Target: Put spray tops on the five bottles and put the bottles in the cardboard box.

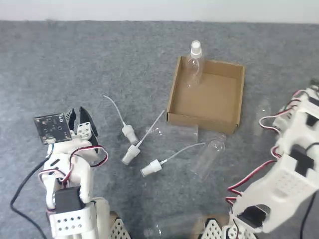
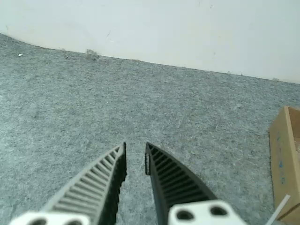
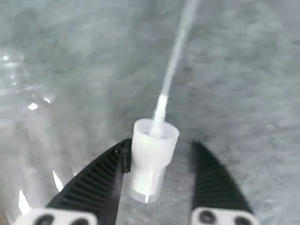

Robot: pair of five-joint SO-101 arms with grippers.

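Bottles are spread over the grey bench (image 1: 99,59). Nearest, a clear bottle (image 1: 172,230) is seen lying between the two arm bases. Just beyond, the left gripper (image 1: 78,114) is held over bare bench with its fingers slightly apart and nothing between them. In the right wrist view a spray top (image 3: 152,159) is seen between the fingers of the right gripper (image 3: 160,142). It is touched by one finger while a gap is left at the other, so it is not clamped. Farther on, three loose tops (image 1: 130,155) with long tubes are laid close together, beside two lying bottles (image 1: 209,152). Behind these the cardboard box (image 1: 174,89) is set, and a capped bottle (image 1: 194,62) stands in its far corner.
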